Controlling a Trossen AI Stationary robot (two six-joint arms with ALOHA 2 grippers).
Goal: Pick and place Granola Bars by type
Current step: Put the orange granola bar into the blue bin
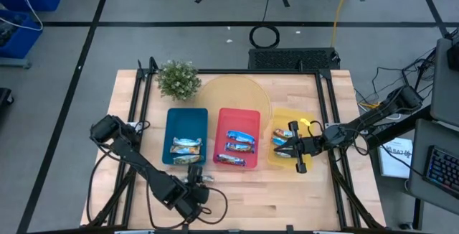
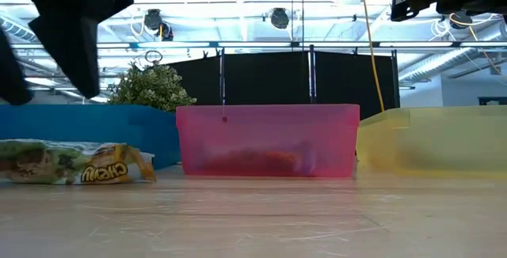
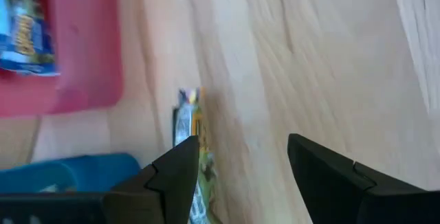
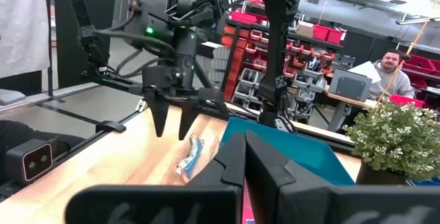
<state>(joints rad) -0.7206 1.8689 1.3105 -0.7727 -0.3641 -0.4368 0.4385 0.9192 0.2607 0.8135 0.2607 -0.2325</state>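
Observation:
One granola bar in a green and yellow wrapper [image 1: 195, 170] lies flat on the wood just in front of the blue tray [image 1: 172, 123]; the low view shows this bar [image 2: 71, 163] too. My left gripper [image 1: 199, 183] hovers open above it, and in its wrist view the bar [image 3: 188, 124] sits beside one finger. The blue tray holds other bars [image 1: 186, 146]. More bars [image 1: 240, 146] lie in the red tray [image 1: 247, 115], and some bars [image 1: 280, 138] lie in the yellow tray [image 1: 310, 164]. My right gripper [image 1: 294, 148] hangs shut over the yellow tray, with nothing in it.
A potted plant [image 1: 178, 80] and a round pale board [image 1: 233, 94] stand behind the trays at the far side. Bare wood [image 1: 272, 194] stretches along the near edge. A person [image 4: 388, 69] sits in the room beyond the table.

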